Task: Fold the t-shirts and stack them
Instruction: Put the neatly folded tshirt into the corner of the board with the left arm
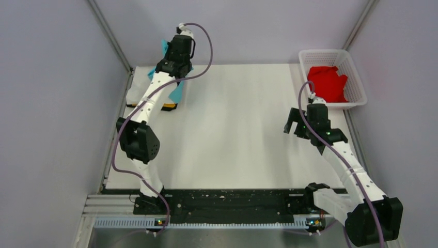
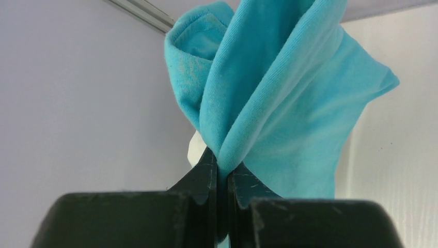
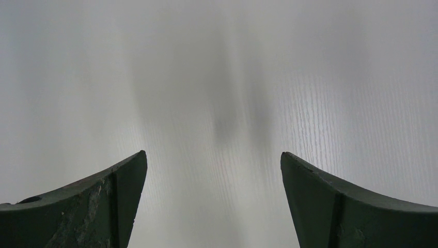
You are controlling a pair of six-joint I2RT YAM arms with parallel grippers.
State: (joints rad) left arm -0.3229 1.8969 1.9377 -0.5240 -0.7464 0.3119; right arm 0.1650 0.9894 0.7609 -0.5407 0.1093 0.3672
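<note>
White tabletop [image 1: 243, 134] with a faint wood grain lies between pale grey walls. From above, a white plastic lattice basket [image 1: 358, 77] sits at about two o'clock on the table, with a bright red cloth t-shirt [image 1: 326, 83] crumpled inside it. At about ten o'clock a folded white t-shirt [image 1: 135, 89] rests on an orange-yellow t-shirt [image 1: 169, 107], of which only a thin edge shows.

The left arm reaches over that stack. A turquoise-blue cloth t-shirt [image 1: 178, 93] dangles from it, partly hidden by the arm. The overhead view does not show the grip itself, but the left wrist camera does. There the left gripper [image 2: 222, 173] has its jaws pressed almost together on a bunched fold of the turquoise shirt. The cloth twists out from the pinch in soft folds, and a stitched hem curls over at about eleven o'clock. A small white patch behind the cloth may be the white shirt, though the view is too tight to be sure.

The right gripper [image 1: 294, 126] hangs over bare table at about three o'clock, near the basket but apart from it. Its wrist camera shows the fingers [image 3: 103, 201] spread wide with nothing between them. Only blurred tabletop and a soft shadow lie beneath.
</note>
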